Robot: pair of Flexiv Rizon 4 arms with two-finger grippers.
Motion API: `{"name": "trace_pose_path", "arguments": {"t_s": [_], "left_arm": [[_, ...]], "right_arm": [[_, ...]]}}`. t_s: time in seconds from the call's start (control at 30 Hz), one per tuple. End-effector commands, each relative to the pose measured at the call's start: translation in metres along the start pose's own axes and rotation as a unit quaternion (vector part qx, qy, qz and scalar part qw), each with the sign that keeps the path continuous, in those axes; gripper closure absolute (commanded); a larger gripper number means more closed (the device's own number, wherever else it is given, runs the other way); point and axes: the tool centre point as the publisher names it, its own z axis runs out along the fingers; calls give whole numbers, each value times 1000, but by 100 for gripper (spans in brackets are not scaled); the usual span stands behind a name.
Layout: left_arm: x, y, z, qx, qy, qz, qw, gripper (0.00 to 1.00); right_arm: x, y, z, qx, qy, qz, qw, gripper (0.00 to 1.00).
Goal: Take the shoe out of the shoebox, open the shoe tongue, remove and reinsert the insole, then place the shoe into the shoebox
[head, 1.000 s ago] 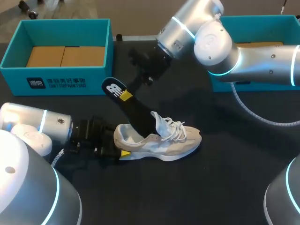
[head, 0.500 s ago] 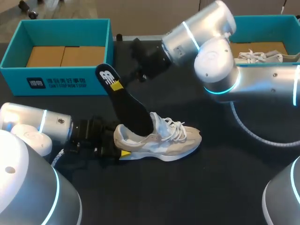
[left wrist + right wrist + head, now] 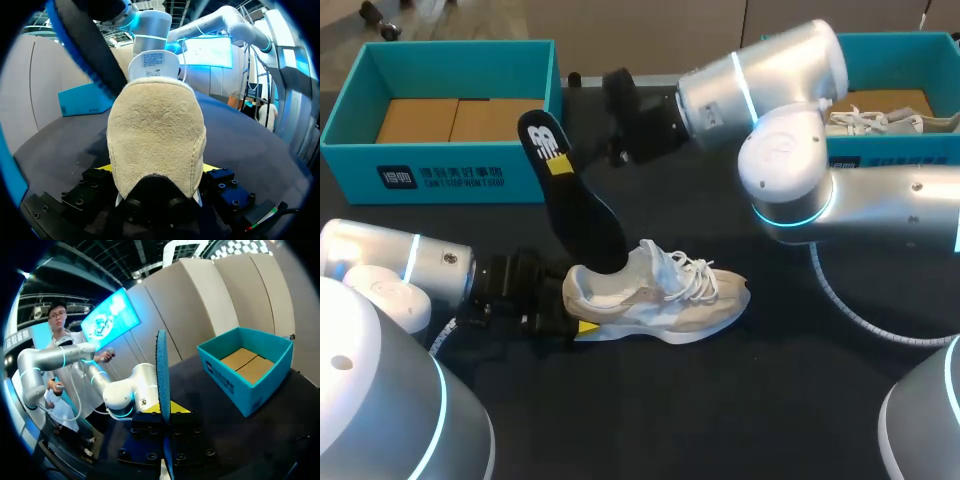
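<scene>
The beige suede sneaker [image 3: 660, 300] has a soft, fuzzy nap on its heel, smoother pale side panels and white woven cloth laces. The thin black foam insole [image 3: 575, 210] looks matt, its blue underside rough. The teal cardboard shoebox [image 3: 440, 175] is matt, the silver arm shells [image 3: 790, 130] glossy, the black tabletop [image 3: 770, 400] dull.

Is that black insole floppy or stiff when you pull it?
Probably bendy: the insole curves slightly from its pinched end down to its free end. Likely light, since it looks thin edge-on. Not totally floppy, though; it stands up.
</scene>
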Motion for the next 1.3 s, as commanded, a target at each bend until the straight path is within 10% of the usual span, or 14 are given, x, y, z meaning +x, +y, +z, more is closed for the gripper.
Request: {"name": "trace_pose_path", "arguments": {"t_s": [0.03,1.3], "left_arm": [[0,0,0,-2,0,0,1000,100],[0,0,0,-2,0,0,1000,100]], "right_arm": [[7,17,-11,-8,14,5,1000,100],[56,86,-84,33,225,64,972,100]]}}
